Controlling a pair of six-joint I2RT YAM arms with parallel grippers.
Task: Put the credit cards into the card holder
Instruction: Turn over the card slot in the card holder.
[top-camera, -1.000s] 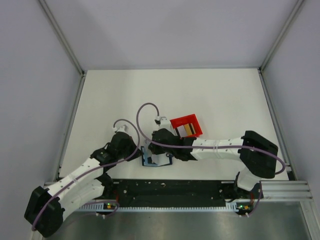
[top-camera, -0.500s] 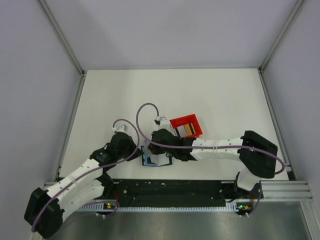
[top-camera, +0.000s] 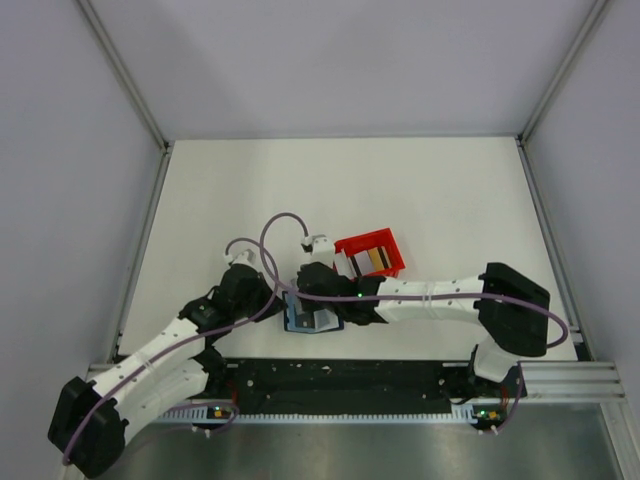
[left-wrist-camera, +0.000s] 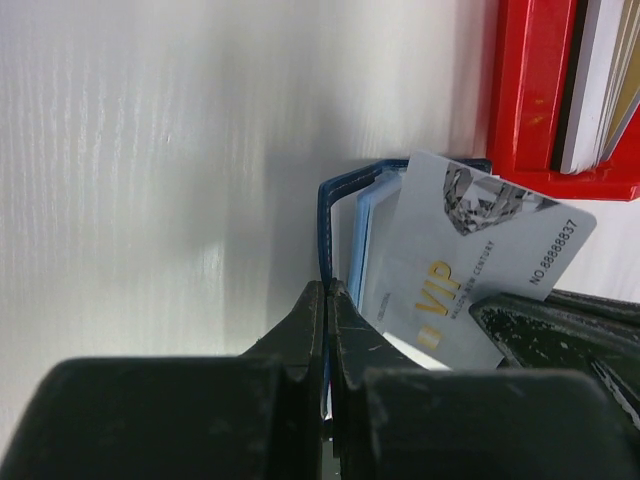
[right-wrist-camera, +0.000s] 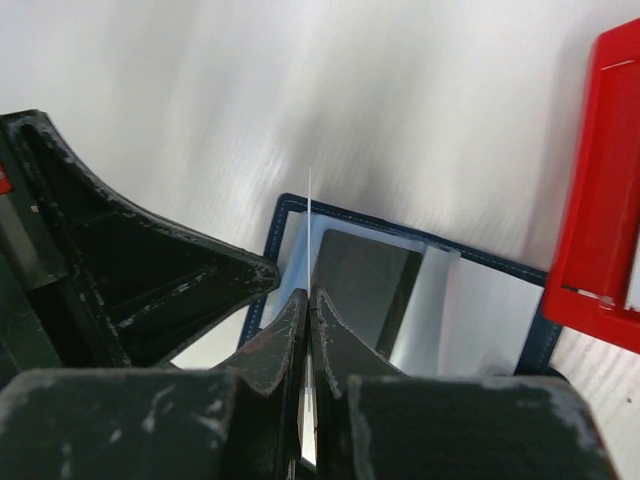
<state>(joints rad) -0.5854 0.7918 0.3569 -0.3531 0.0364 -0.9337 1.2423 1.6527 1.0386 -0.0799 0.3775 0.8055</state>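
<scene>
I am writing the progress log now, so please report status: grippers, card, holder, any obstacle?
Left gripper shut on card holder edge. Right gripper shut on white VIP card, at the open holder, not fully in. More cards in red bin. Nothing blocks.

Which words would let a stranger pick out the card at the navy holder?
Find the red bin. Beside it is the open navy card holder. The pale card tilted at it alone shows gold VIP lettering and a diamond picture.
</scene>
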